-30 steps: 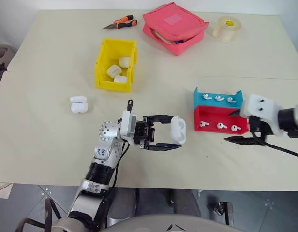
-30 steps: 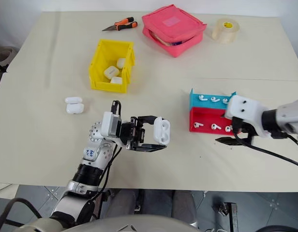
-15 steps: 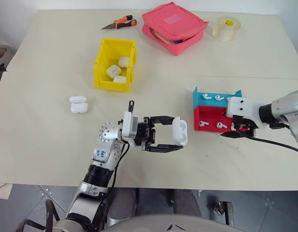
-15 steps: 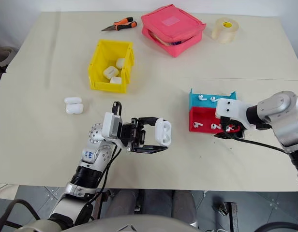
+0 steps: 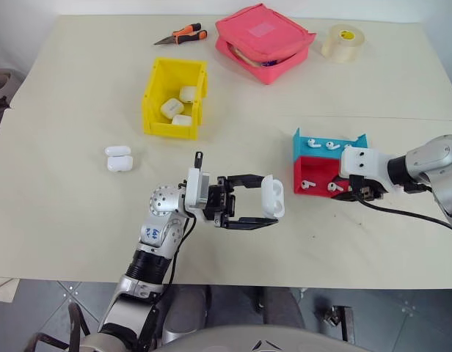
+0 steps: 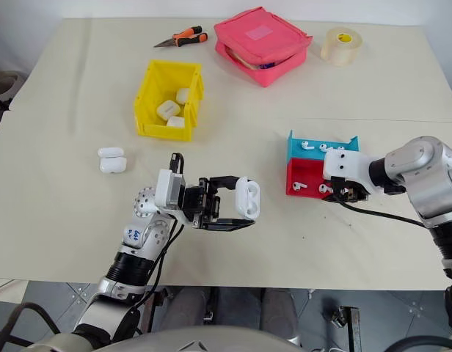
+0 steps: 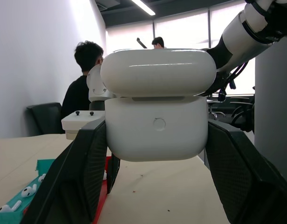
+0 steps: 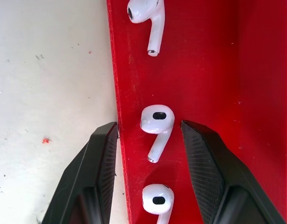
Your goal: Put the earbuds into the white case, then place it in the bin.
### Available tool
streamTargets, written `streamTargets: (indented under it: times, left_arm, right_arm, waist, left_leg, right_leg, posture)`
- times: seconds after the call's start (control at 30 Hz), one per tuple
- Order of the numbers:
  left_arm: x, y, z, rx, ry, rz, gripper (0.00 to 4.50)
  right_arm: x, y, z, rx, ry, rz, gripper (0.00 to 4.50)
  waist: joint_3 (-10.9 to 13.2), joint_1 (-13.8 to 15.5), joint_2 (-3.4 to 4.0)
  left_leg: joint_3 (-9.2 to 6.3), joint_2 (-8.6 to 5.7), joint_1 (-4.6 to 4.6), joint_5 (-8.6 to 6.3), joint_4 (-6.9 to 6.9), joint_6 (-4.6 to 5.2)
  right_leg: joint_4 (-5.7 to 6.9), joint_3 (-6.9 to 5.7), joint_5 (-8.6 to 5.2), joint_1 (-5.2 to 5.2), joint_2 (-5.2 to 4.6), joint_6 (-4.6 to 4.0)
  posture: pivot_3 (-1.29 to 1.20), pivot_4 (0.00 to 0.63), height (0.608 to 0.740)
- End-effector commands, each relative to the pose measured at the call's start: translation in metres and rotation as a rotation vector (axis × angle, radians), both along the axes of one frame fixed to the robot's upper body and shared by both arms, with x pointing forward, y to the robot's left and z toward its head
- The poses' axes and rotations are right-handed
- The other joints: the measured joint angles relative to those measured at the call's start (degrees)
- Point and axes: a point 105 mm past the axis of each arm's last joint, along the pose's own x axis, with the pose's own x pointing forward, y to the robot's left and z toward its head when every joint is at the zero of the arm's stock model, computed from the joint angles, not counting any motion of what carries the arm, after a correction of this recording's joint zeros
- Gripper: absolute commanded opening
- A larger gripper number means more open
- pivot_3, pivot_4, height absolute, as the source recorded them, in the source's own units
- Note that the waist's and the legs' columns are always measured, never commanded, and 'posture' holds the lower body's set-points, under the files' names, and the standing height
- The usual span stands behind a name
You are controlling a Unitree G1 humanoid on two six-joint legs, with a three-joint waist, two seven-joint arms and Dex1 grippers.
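Observation:
My left gripper (image 5: 269, 199) is shut on the white case (image 5: 272, 198), holding it above the table's near middle; the case (image 7: 157, 112) shows up close with its lid wide open. My right gripper (image 5: 356, 192) points down into the red half of the red-and-blue tray (image 5: 315, 170). In the right wrist view its fingers (image 8: 104, 163) stand apart on either side of one earbud (image 8: 156, 123) without touching it. More earbuds (image 5: 332, 145) lie in the blue half. The yellow bin (image 5: 149, 103) stands at the far left with three white cases inside.
One more white case lies open on the table left of my left arm. A pink pouch (image 5: 264, 33), a tape roll (image 5: 343, 42) and orange pliers (image 5: 183, 34) sit along the far edge. A person (image 7: 85, 88) sits beyond the table.
My right gripper has moved left and down over the red tray, and its fingers have narrowed around an earbud. The left gripper and the case have stayed put.

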Motion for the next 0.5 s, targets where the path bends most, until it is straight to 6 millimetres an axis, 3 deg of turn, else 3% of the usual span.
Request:
streamTargets:
  times: [0.03,0.5]
  left_arm:
    - [-0.007,-0.001,0.007,-0.017,-0.032,-0.015,2.79]
    - [-0.006,-0.003,0.006,-0.015,-0.035,-0.009,2.79]
  right_arm:
    - [0.001,0.005,0.012,0.017,-0.028,0.014,2.18]
    - [0.004,0.009,0.021,0.024,-0.032,0.025,2.18]
  waist:
    - [0.00,0.00,0.00]
    - [0.00,0.05,0.00]
  left_leg:
    - [0.00,0.00,0.00,0.00,0.00,0.00]
    - [0.00,-0.01,0.00,0.00,0.00,0.00]
  right_leg:
    - [0.01,0.00,0.00,0.00,0.00,0.00]
    - [0.00,0.00,0.00,-0.01,-0.01,0.00]
  posture:
    - [0.00,0.150,0.740]
    - [0.00,0.150,0.740]
